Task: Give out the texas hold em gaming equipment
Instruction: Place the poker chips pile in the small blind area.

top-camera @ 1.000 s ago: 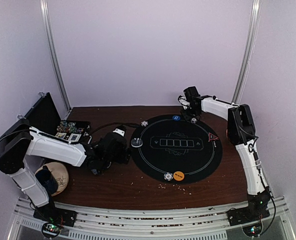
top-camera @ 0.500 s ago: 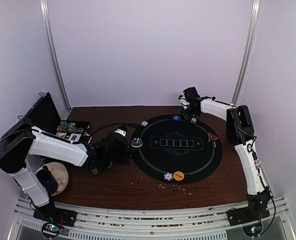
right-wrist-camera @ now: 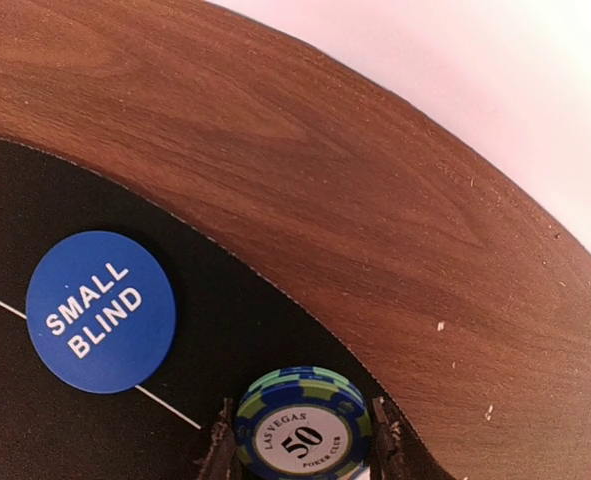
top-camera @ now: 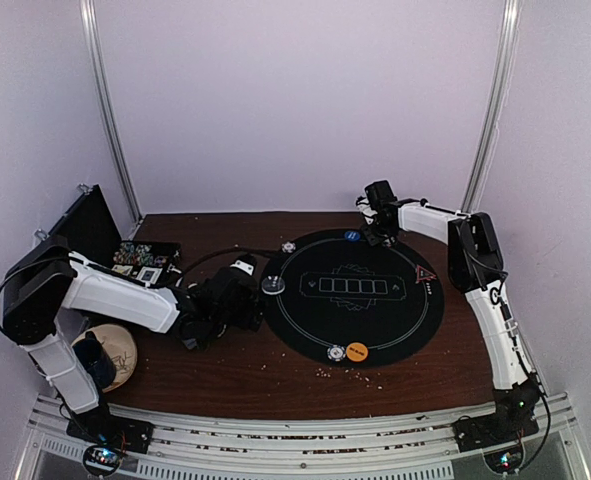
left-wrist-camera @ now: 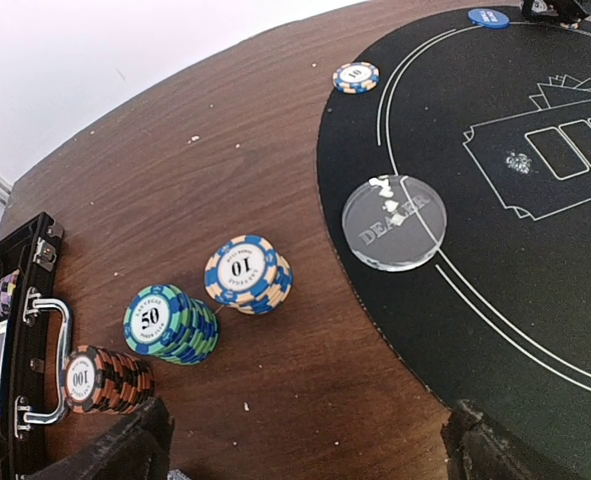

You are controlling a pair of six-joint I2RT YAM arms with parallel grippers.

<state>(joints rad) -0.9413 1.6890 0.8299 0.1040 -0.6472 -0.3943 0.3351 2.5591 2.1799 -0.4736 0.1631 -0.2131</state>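
My right gripper point(right-wrist-camera: 302, 445) point(top-camera: 380, 234) is at the far edge of the round black mat point(top-camera: 305, 330), shut on a small green-blue "50" chip stack point(right-wrist-camera: 302, 425) that rests on the mat rim. The blue "SMALL BLIND" disc point(right-wrist-camera: 100, 311) point(top-camera: 352, 236) lies just left of it. My left gripper point(left-wrist-camera: 310, 462) point(top-camera: 254, 303) is open and empty over bare wood left of the mat. Ahead of it stand a blue "10" stack point(left-wrist-camera: 247, 273), a green "50" stack point(left-wrist-camera: 170, 323) and an orange "100" stack point(left-wrist-camera: 105, 378). The clear dealer button point(left-wrist-camera: 394, 222) point(top-camera: 273, 285) lies on the mat's left rim.
The open chip case point(top-camera: 140, 258) point(left-wrist-camera: 15, 340) sits at the back left. A patterned bowl point(top-camera: 115, 350) is at the front left. A single "10" chip point(left-wrist-camera: 356, 77) point(top-camera: 288, 246), a front chip point(top-camera: 335, 353), the orange disc point(top-camera: 357, 351) and the red triangle point(top-camera: 424, 274) lie around the mat.
The right gripper has shifted slightly frontward and left at the mat's far edge. The left arm has edged a little towards the mat.
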